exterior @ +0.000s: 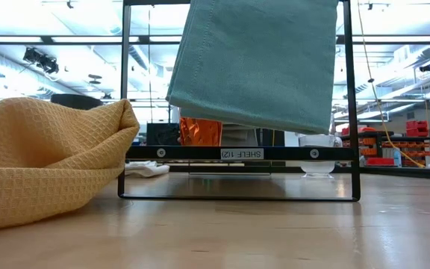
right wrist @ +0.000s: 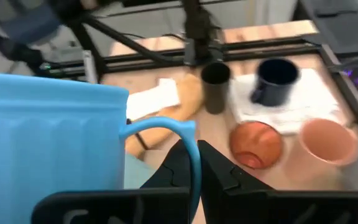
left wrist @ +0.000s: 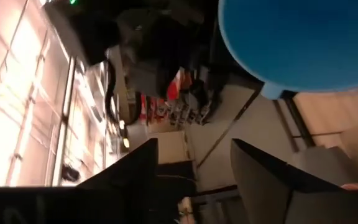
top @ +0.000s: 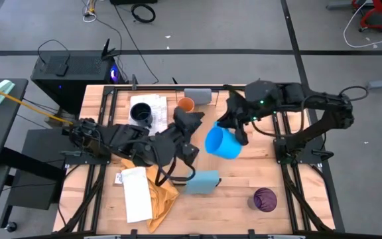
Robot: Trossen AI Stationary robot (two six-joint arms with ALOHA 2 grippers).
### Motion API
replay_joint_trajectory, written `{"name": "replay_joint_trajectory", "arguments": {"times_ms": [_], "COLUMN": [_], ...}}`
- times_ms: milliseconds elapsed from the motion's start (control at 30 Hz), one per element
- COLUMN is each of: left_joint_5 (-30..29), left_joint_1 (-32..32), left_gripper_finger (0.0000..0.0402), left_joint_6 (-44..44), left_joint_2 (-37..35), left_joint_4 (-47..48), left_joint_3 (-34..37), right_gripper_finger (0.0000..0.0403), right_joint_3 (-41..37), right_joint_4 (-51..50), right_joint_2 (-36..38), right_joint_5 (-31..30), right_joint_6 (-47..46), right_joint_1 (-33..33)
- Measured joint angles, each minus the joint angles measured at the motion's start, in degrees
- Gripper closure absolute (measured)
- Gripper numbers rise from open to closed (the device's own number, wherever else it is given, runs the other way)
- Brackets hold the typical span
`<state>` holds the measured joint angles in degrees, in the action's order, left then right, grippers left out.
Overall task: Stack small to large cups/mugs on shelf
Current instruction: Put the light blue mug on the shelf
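Yellow waffle-weave cloth (top: 163, 192) lies crumpled at the near left of the desk (top: 237, 202) — in the low view it fills the left foreground. A white paper sheet (top: 135, 194) lies flat just left of it, touching its edge. A second white sheet (top: 152, 106) sits at the far left. A pale teal cloth (exterior: 263, 60) hangs down in front of the low camera. Black metal frame rails (top: 296, 176) run along both desk sides. Beyond the far edge — a black computer case (top: 71, 74) on the floor, cables (top: 143, 12) trailing.
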<state>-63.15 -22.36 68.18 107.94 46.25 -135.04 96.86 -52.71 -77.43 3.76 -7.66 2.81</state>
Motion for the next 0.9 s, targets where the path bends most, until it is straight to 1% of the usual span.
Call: {"name": "replay_joint_trajectory", "arguments": {"times_ms": [100, 167, 300, 400, 433, 500, 533, 600, 667, 800, 900], "left_joint_5": [-4.32, -7.46, -11.82, -16.63, -18.60, -21.29, -22.10, -23.19, -23.46, -23.46, -23.48], "left_joint_1": [0.19, 0.23, 0.36, 0.45, 0.47, 0.61, 0.82, 0.85, 0.84, 0.84, 0.99], "left_gripper_finger": [0.0180, 0.0178, 0.0183, 0.0191, 0.0193, 0.0197, 0.0199, 0.0201, 0.0202, 0.0200, 0.0203], "left_joint_6": [-5.69, -9.11, -16.08, -18.07, -18.08, -19.59, -21.05, -25.02, -28.51, -32.65, -34.62], "left_joint_2": [-0.42, -0.37, -0.26, -0.26, -0.33, -0.51, -0.76, -1.20, -1.81, -2.47, -2.70], "left_joint_4": [0.03, 0.36, 1.23, 3.57, 4.27, 5.53, 6.20, 7.72, 9.33, 11.76, 12.39], "left_joint_3": [0.00, 0.00, 0.04, 0.05, 0.07, 0.07, 0.07, 0.09, 0.09, 0.07, 0.07], "right_gripper_finger": [0.0392, 0.0392, 0.0392, 0.0392, 0.0392, 0.0392, 0.0392, 0.0392, 0.0392, 0.0392, 0.0392], "right_joint_3": [0.00, 0.00, 0.11, 0.06, -0.25, -2.32, -4.24, -9.70, -16.16, -27.83, -34.99], "right_joint_4": [-1.04, -0.12, 2.83, 2.52, 2.61, 3.38, 3.58, 4.71, 8.80, 22.99, 39.29], "right_joint_2": [1.59, 2.52, 1.68, -0.02, -0.41, -0.96, -1.02, -0.88, 0.27, 3.12, 4.11], "right_joint_5": [-6.61, -15.49, -36.34, -47.50, -49.75, -53.39, -54.25, -54.48, -54.58, -54.66, -56.55], "right_joint_6": [-0.78, -0.80, 0.16, -1.11, -1.76, -4.70, -6.89, -12.31, -17.12, -23.37, -23.48], "right_joint_1": [0.26, 1.68, 5.96, 9.79, 11.25, 13.75, 14.81, 16.64, 18.76, 21.08, 21.38]}}
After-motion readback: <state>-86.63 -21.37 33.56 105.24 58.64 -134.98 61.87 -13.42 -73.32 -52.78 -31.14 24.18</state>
